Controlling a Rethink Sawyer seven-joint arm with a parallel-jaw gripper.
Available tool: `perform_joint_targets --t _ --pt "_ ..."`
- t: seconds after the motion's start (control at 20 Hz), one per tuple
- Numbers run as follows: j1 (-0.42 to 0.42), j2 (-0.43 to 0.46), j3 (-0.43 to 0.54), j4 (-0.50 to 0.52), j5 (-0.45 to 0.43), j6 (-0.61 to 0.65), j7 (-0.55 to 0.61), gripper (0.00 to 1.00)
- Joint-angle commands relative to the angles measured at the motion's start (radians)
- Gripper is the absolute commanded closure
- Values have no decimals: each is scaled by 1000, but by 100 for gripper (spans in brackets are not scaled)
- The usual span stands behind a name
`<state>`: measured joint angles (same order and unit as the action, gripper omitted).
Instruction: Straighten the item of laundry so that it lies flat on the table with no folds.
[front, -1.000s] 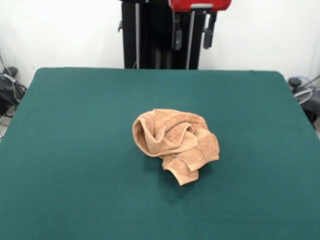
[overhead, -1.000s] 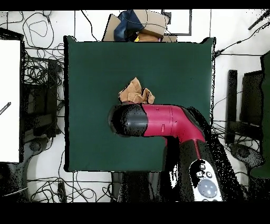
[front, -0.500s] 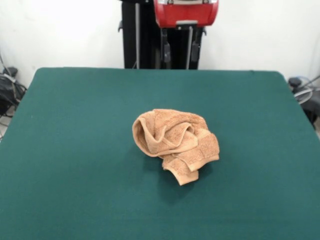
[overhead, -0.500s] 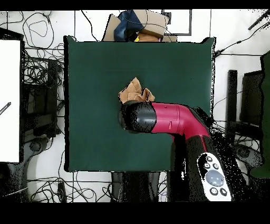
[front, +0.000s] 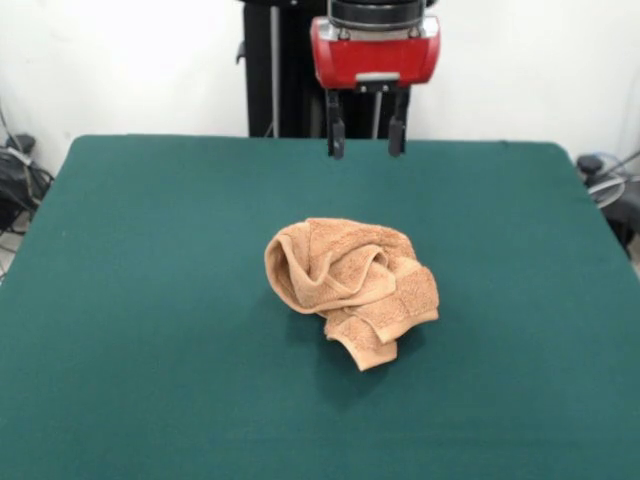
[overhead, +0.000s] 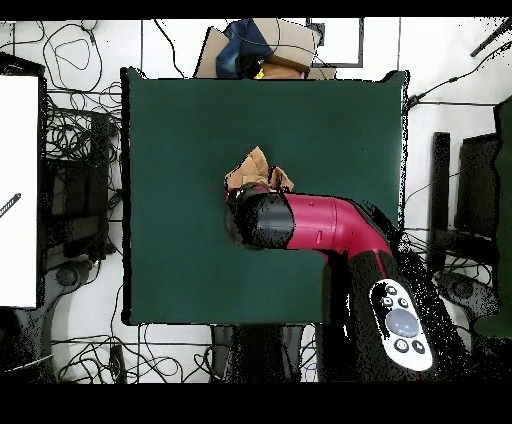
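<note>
A tan terry towel (front: 350, 287) sits crumpled mid-frame on the green bench (front: 150, 350), nothing straightened yet. The gripper (front: 367, 150) hangs above, fingers apart, empty.

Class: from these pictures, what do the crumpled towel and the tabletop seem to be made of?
Towel: probably cotton terry; its nubby, matte surface bunches into soft, rounded folds. Table: its top looks like dark green felt or similar cloth, flat and without shine.

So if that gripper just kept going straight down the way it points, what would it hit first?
Probably the towel. The open gripper points down, and from overhead the arm's head covers the towel's near edge. From the front it seems to hang behind the heap, so it might just clip that edge or land on the table.
</note>
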<state>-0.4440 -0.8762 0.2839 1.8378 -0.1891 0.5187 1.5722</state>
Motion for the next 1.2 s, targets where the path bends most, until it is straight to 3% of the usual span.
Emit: perform_joint_targets --t 0.05,0.15,0.3,0.55,0.8,1.2 --pt "26 37 -36 20 48 -103 241 0" --pt "29 32 -44 18 42 -110 227 0" --pt "34 17 -51 -29 17 -2 151 0" --pt "53 72 -85 -144 -12 72 131 0" --pt "51 106 -105 -178 -30 67 117 0" --pt "103 161 -209 -187 -4 -35 239 0"
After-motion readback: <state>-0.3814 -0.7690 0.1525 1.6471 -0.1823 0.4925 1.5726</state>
